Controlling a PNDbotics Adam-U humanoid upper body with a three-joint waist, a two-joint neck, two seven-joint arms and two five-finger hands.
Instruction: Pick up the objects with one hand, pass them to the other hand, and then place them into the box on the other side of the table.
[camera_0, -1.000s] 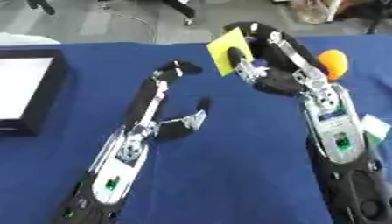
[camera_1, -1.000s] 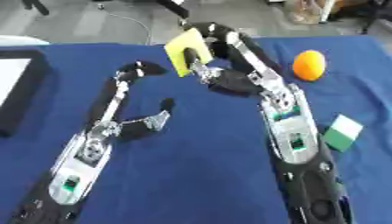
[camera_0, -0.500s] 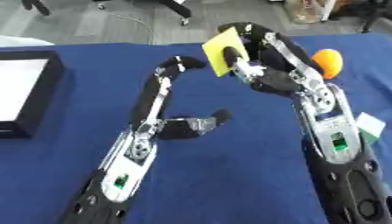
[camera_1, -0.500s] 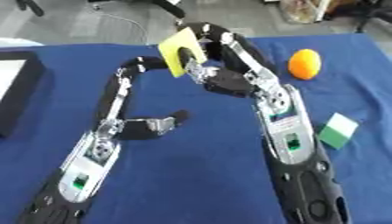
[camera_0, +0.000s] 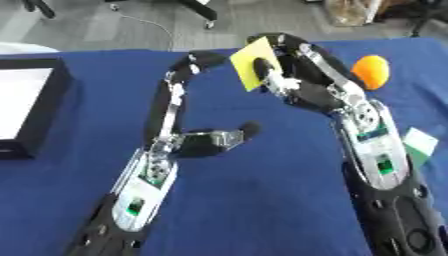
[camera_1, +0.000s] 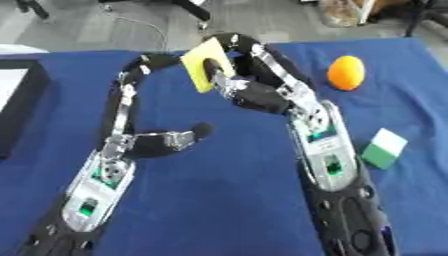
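Observation:
My right hand (camera_0: 311, 95) is raised over the far middle of the blue table (camera_0: 262, 200). It is shut on a flat yellow square piece (camera_0: 252, 64), thumb on its near face, fingers arched over its top edge. My left hand (camera_0: 188, 144) is open just to the left. Its long fingers (camera_0: 175, 95) reach up beside the yellow piece and their tips stop a small gap short of its left edge, while the thumb (camera_0: 245, 131) sticks out to the right. The black box (camera_0: 44, 112) with a white inside sits at the table's left edge.
An orange (camera_0: 371, 71) lies at the far right of the table. A green and white block (camera_1: 382, 148) lies right of my right forearm. The table's far edge runs just behind the hands, with grey floor and chair legs beyond.
My left hand has risen toward the yellow piece, its fingertips closing in on the left edge and its thumb swinging out to the right. The right hand has kept hold and barely moved.

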